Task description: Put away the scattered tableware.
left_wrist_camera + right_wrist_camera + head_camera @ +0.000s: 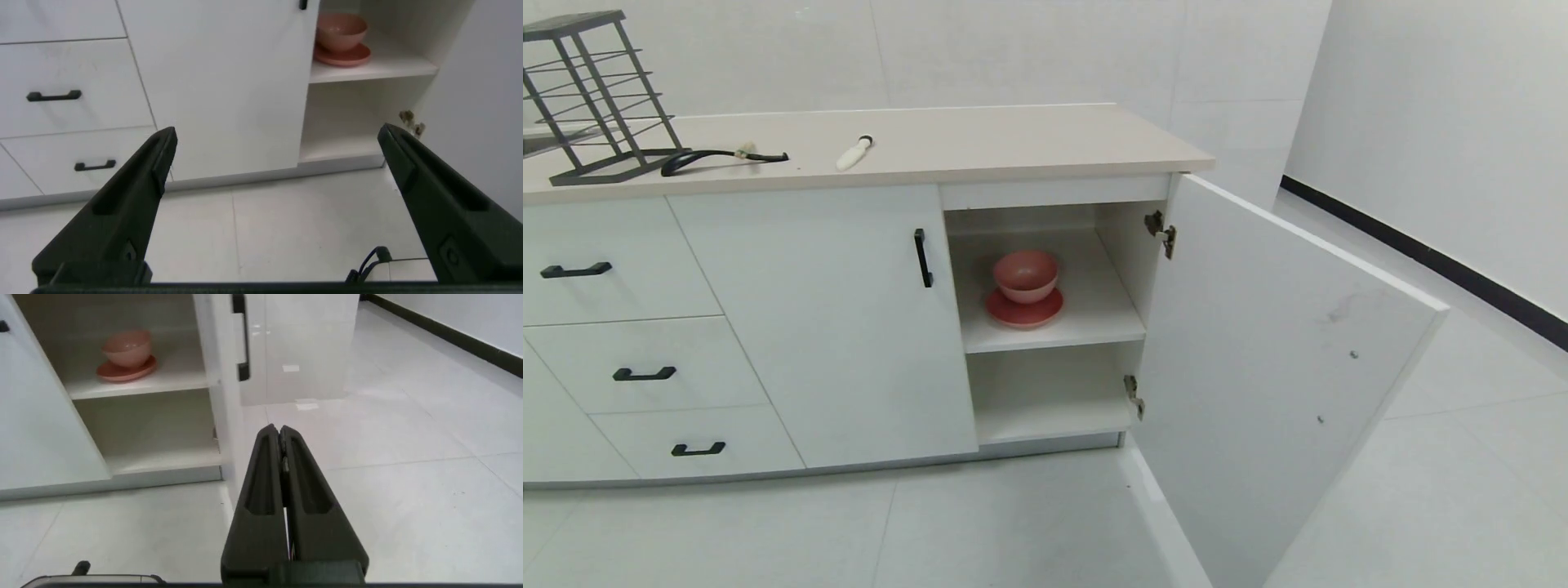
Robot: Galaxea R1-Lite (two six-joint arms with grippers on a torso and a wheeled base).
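hovering low before the cabinet (849,327), left end effector (278,137) spread wide, right end effector (280,434) clenched empty

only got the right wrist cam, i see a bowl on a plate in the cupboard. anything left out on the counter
Observer: Yes. A white-handled utensil lies on the counter, near its front edge.
Operator: just that one
Observer: No. A black utensil lies to the robot's left of it, next to a wire rack.
Operator: and my other arm, holding anything
Observer: No. The left gripper is open and holds nothing.
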